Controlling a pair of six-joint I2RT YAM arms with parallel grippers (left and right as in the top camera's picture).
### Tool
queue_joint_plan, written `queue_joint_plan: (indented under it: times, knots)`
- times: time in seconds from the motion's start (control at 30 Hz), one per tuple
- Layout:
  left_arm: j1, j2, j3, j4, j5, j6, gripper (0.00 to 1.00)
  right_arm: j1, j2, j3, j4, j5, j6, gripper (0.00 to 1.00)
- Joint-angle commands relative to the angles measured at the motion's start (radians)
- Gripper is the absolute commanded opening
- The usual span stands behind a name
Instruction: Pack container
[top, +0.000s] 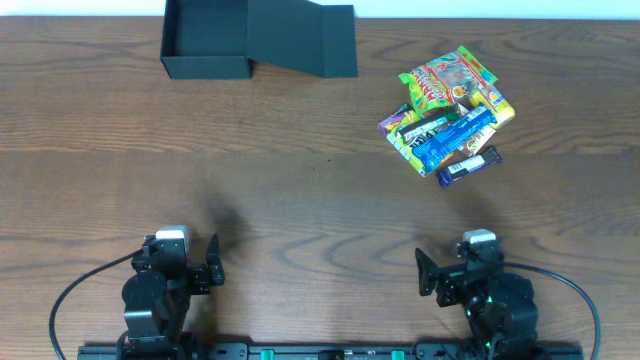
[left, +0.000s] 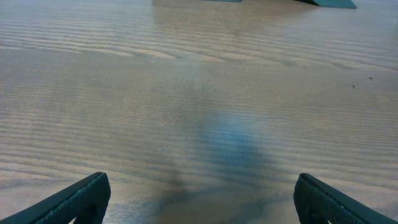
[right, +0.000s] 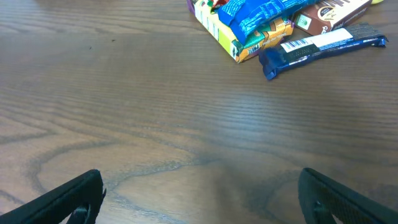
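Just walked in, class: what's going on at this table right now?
Nothing is being handled yet. Both arms sit at the near edge of the table, the left gripper and right gripper open and empty. The container stands open at the far left, nothing visible inside, its lid folded back. The snack packets lie heaped at the far right, not yet packed.

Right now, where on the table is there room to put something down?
The middle of the table is bare, between the container at the back, the snack pile on the right and the left gripper and right gripper in front. The left edge is bare too. It is crowded only at the snack pile.
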Motion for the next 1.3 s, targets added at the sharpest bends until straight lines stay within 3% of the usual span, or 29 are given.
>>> queue_joint_plan:
  times: [0.0, 1.27]
  knots:
    - [0.006, -0.007, -0.011, 0.002, -0.015, 0.014, 0.95, 0.010, -0.011, -0.002, -0.001, -0.011, 0.008, 0.99]
    - [0.006, -0.007, -0.011, 0.002, 0.001, -0.024, 0.95, 0.010, -0.011, -0.002, -0.001, -0.011, 0.008, 0.99]
